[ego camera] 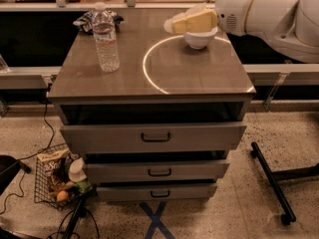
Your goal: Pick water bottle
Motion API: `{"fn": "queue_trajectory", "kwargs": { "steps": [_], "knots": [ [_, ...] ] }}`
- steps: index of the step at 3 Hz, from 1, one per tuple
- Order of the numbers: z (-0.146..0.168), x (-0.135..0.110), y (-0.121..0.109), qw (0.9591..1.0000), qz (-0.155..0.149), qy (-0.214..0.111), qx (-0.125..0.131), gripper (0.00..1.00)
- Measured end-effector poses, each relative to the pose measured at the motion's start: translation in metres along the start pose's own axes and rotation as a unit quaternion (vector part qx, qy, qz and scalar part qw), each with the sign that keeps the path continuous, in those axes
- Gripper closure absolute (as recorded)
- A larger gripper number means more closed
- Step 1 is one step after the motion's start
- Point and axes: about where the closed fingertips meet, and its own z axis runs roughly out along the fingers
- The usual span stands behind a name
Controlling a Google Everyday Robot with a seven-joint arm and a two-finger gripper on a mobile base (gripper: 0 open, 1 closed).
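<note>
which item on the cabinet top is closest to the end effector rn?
The white bowl: the end effector hangs right at its rim, back right. The water bottle and crumpled bag sit far left.

You've got a grey-brown worktop [199,78] on a three-drawer cabinet [154,133], with a white ring [147,78] marked on it. Small white bowl [200,41] back right, pincer [174,25] just above it. Crumpled dark bag [83,20] back left. Wire basket [47,185] of snacks on the floor, left; blue tape cross [155,220] in front.

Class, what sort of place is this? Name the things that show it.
Probably a robot test lab: a robot arm holds its gripper above the bowl, a water bottle stands on a drawer cabinet, and loose cables cross the floor.
</note>
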Motion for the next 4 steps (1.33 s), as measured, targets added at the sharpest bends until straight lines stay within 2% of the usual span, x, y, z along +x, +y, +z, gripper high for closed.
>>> {"fn": "queue_trajectory", "kwargs": {
  "steps": [1,2,3,4],
  "knots": [
    [0.000,0.000,0.000,1.0000,0.000,0.000,0.000,0.00],
    [0.028,0.022,0.020,0.9980,0.047,-0.008,-0.042,0.00],
    [0.086,0.055,0.057,0.9888,0.105,-0.008,-0.106,0.00],
    [0.122,0.068,0.077,0.9831,0.124,-0.009,-0.134,0.00]
  ]
}}
